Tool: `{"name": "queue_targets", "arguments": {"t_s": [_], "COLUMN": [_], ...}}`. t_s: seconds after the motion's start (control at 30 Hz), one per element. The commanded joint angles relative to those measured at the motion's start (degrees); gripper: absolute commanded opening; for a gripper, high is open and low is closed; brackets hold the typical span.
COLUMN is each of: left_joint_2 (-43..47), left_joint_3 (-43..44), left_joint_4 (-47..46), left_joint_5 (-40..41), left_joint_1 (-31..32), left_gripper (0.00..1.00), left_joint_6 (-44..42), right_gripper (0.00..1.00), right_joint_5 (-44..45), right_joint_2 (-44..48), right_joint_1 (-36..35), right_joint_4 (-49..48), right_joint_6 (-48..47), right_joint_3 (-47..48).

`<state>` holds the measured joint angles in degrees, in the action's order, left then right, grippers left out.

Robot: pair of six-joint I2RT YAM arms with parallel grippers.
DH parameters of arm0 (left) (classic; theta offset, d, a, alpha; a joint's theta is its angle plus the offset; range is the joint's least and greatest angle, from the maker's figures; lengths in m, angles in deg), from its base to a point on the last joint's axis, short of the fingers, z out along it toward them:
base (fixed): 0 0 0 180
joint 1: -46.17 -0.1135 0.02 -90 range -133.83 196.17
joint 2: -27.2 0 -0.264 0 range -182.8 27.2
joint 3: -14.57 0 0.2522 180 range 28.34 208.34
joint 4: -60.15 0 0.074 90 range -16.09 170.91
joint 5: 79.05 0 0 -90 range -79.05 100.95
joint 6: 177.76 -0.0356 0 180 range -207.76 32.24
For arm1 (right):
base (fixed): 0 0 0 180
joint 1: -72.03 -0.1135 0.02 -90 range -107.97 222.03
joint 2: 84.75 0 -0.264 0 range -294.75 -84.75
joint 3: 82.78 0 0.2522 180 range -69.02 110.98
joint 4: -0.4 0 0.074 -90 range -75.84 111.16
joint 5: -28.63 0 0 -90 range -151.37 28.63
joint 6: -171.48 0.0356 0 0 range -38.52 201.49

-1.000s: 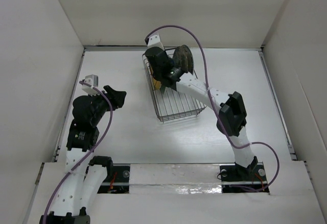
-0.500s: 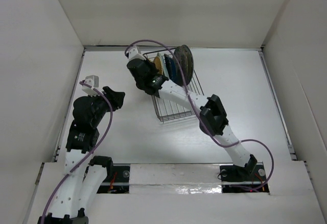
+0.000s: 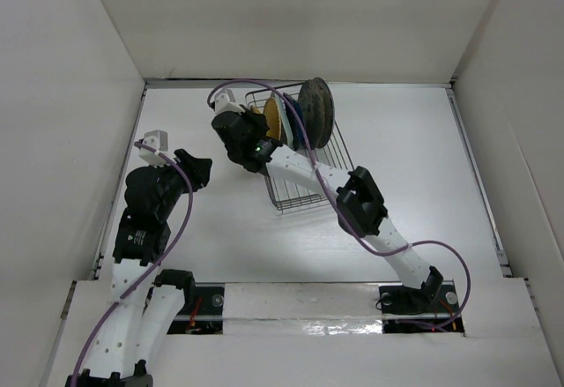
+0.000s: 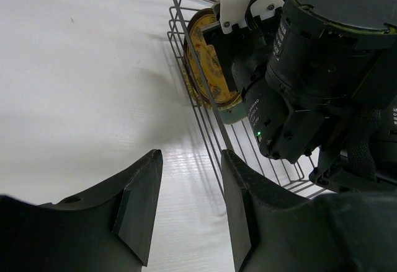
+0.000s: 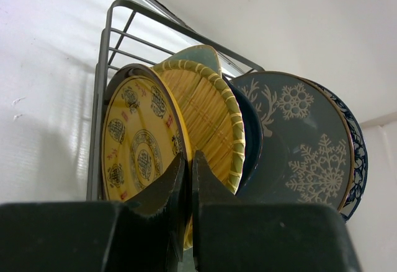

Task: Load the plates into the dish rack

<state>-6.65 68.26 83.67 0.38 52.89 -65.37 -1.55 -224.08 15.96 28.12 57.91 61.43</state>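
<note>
Writing: the only print I find is small white lettering on the right arm's housing in the left wrist view, too small to read. The dark medallions on the yellow plate carry marks I cannot make out as words.

Rack sits on the table, toward its far side. Plates stand on edge at its far end.

Right wrist view best gives the plate faces. In order behind the yellow one:
- woven tan plate
- mint plate
- navy plate
- grey plate with white snowflakes
- blue floral rim

Top view shows them only edge-on. In the left wrist view the right arm hides all but the yellow plate.

Right gripper: fingers pressed together, nothing between, just in front of the yellow plate, at the rack's left side.

Left gripper: jaws apart, empty, over bare table. The top view puts it well to the left of the rack.
</note>
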Motion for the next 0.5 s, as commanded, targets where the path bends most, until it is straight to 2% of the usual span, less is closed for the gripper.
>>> {"name": "queue_targets", "arguments": {"t_s": [0.0, 0.13, 0.17, 0.27, 0.37, 0.47], "left_joint_2": [0.8, 0.8, 0.8, 0.7, 0.7, 0.5], "left_joint_3": [2.9, 3.0, 3.0, 2.9, 2.9, 2.8], "left_joint_4": [-1.0, -0.8, -0.8, -0.9, -1.0, -1.0], "left_joint_5": [1.1, 1.7, 1.8, 1.7, 1.7, 1.7], "left_joint_1": [0.3, 0.3, 0.3, 0.3, 0.3, 0.3], "left_gripper": [0.39, 0.40, 0.39, 0.39, 0.39, 0.40], "left_joint_6": [-0.5, -0.4, -0.4, -0.4, -0.3, -0.3], "right_gripper": [0.02, 0.09, 0.16, 0.23, 0.43, 0.47], "right_joint_5": [0.5, -1.5, -1.9, -3.0, -4.7, -6.1], "right_joint_2": [-1.6, -1.2, -1.1, -0.6, 0.9, 2.2], "right_joint_1": [-0.7, -0.7, -0.7, -0.7, -0.2, 0.3], "right_joint_4": [-2.3, -0.9, -0.3, 1.2, 1.7, 1.7], "right_joint_6": [1.4, 7.4, 8.5, 13.4, 17.1, 19.6], "right_joint_3": [0.3, -0.3, -0.1, 0.2, -0.5, -1.7]}}
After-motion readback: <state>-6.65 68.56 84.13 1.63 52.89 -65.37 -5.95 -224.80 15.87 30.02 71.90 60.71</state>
